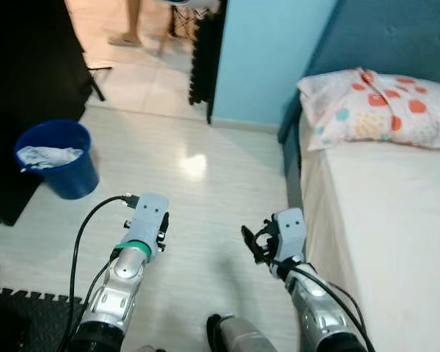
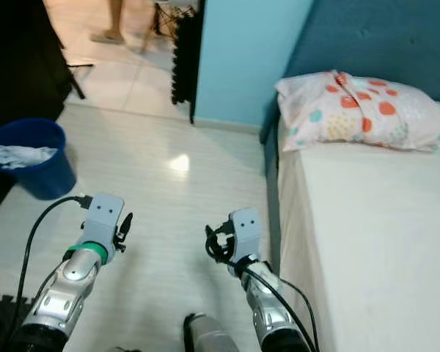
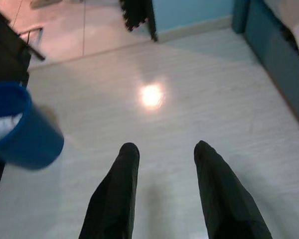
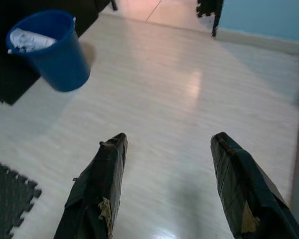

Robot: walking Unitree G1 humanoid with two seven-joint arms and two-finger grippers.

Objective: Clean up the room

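A blue bucket [image 1: 57, 158] stands on the pale floor at the left, with white crumpled stuff [image 1: 48, 155] inside it. My left gripper [image 3: 164, 149] is held well above the bare floor, open, with nothing between its fingers; the bucket [image 3: 20, 134] lies ahead of it and off to one side. My right gripper [image 4: 169, 142] is also open and empty above the floor, near the bed's side, with the bucket [image 4: 55, 47] farther ahead. Both arms [image 1: 132, 257] reach forward side by side.
A bed [image 1: 396, 242] with a spotted pillow [image 1: 378, 106] runs along the right. Dark furniture [image 1: 22, 66] stands at the left, a black foam mat [image 1: 29, 315] lies at the near left, and a person's foot [image 1: 125, 38] is in the far doorway.
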